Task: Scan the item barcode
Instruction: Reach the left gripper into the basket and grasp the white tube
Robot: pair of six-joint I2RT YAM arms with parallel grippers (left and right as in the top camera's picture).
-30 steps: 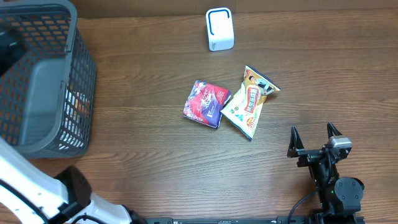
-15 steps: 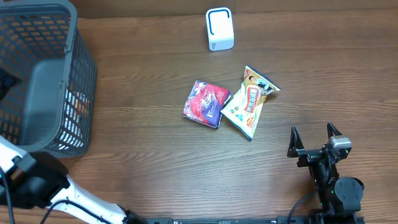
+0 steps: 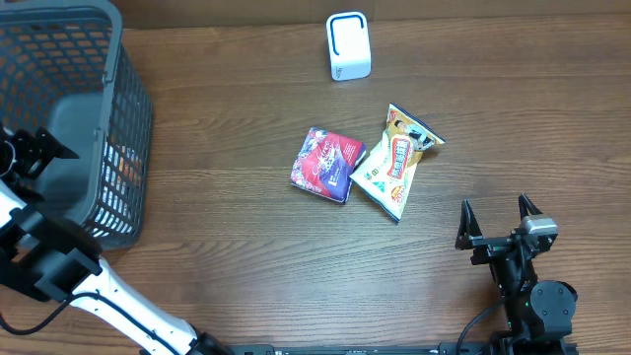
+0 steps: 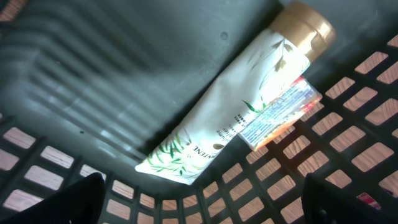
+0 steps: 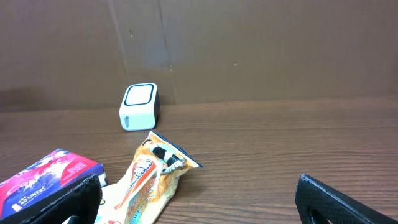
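The left gripper (image 4: 202,205) hangs inside the grey basket (image 4: 93,62) with its jaws set wide apart, one dark fingertip (image 4: 84,193) at each lower corner of the wrist view and nothing held or touched between them. Just ahead of the jaws lies the white tube (image 4: 236,106), printed with green leaves. It runs slantwise across the basket floor, its flat crimped end nearest the jaws and its gold cap (image 4: 305,28) farthest away and to the right. A flat orange packet (image 4: 289,106) lies along the tube's right side, against the mesh wall.

The right gripper (image 5: 205,208) sits low over the wooden table (image 5: 280,155), jaws likewise spread and empty. Near in front of them, toward the left, lie a yellow snack bag (image 5: 152,177) and, farther left beside it, a purple packet (image 5: 43,177). Well beyond both, the white scanner (image 5: 139,106) stands upright by the back wall.
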